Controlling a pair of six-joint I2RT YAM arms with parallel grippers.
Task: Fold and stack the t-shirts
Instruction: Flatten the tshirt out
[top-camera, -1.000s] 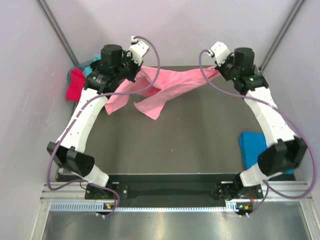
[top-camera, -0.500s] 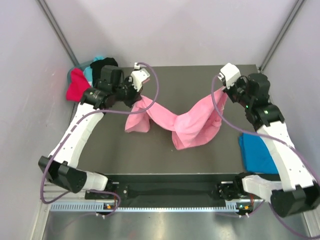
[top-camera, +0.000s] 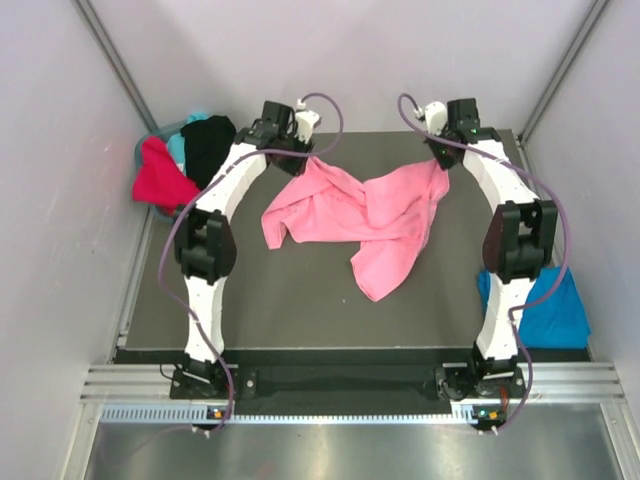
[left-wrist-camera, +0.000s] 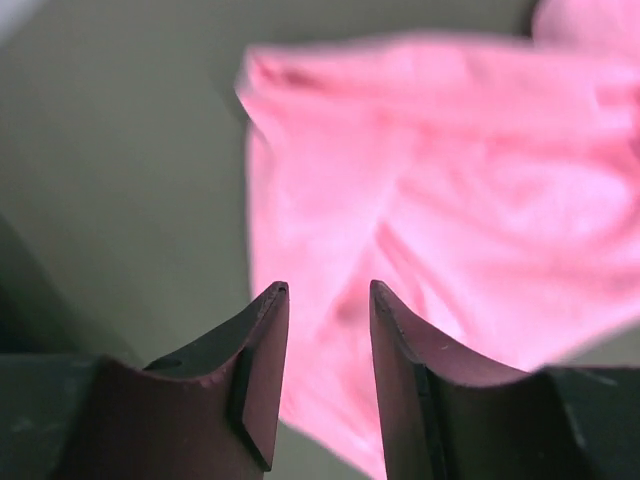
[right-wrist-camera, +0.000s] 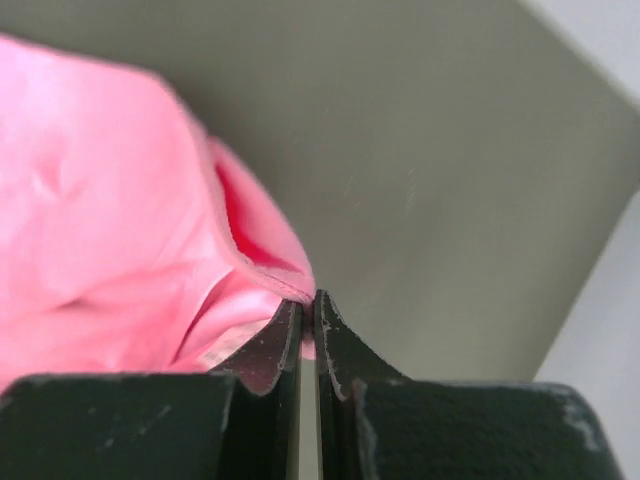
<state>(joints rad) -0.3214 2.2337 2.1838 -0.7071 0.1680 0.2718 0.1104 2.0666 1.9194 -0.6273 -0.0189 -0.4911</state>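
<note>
Pink t-shirt (top-camera: 370, 215) lay crumpled across the far half of the table (top-camera: 280, 310), strung out between the two arms. Over its left corner hung the left gripper (left-wrist-camera: 325, 290), fingers parted with nothing between them (the cloth a blur beneath). At the far right, the right gripper (right-wrist-camera: 308, 300) was pinched tight on a fold of the shirt's edge. In a heap off the far-left corner were the red t-shirt (top-camera: 160, 180), black t-shirt (top-camera: 208, 148) and a sliver of teal t-shirt (top-camera: 177, 148). The blue t-shirt (top-camera: 555, 310) lay at the near right edge, partly behind the right arm.
</note>
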